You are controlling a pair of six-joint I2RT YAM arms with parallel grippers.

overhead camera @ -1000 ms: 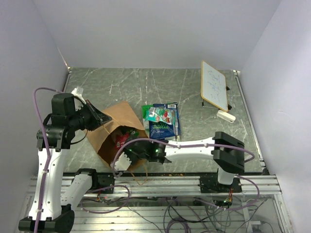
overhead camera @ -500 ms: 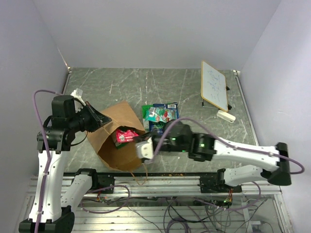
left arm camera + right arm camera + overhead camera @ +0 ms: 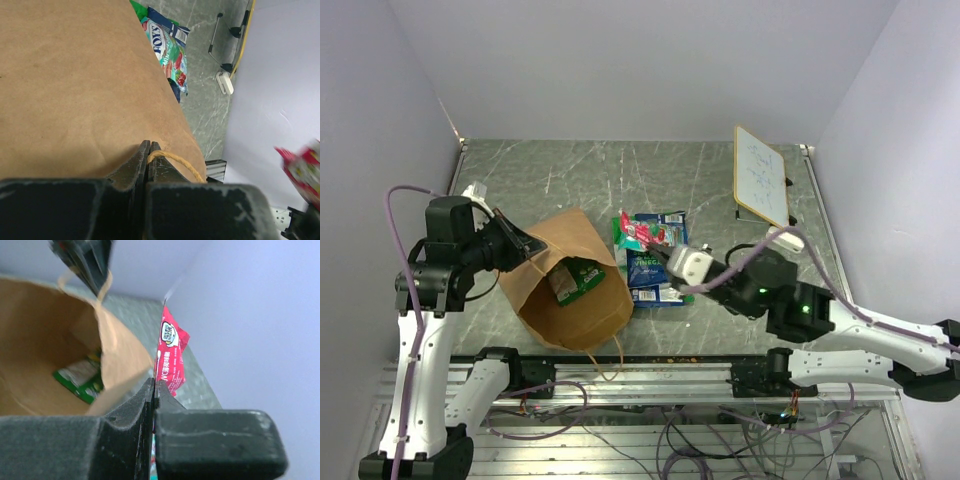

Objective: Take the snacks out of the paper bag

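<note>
The brown paper bag (image 3: 570, 300) lies open on the table, mouth toward the near edge. My left gripper (image 3: 527, 246) is shut on one of its looped handles (image 3: 175, 159), and the bag's side fills the left wrist view (image 3: 75, 75). My right gripper (image 3: 665, 257) is shut on a red snack packet (image 3: 636, 231) and holds it in the air right of the bag, over the snacks on the table; the packet also shows in the right wrist view (image 3: 170, 360). A green packet (image 3: 576, 279) lies inside the bag (image 3: 79, 376). A blue chip bag (image 3: 651, 270) and a teal-green packet (image 3: 658, 232) lie on the table.
A white framed board (image 3: 761, 175) stands at the back right with a small white block (image 3: 785, 239) in front of it. The metal rail (image 3: 700, 380) runs along the near edge. White walls close in the table on three sides.
My right gripper has come out of the bag with the red packet and moved up and to the right. The green packet inside the bag now shows. The left arm has held still.
</note>
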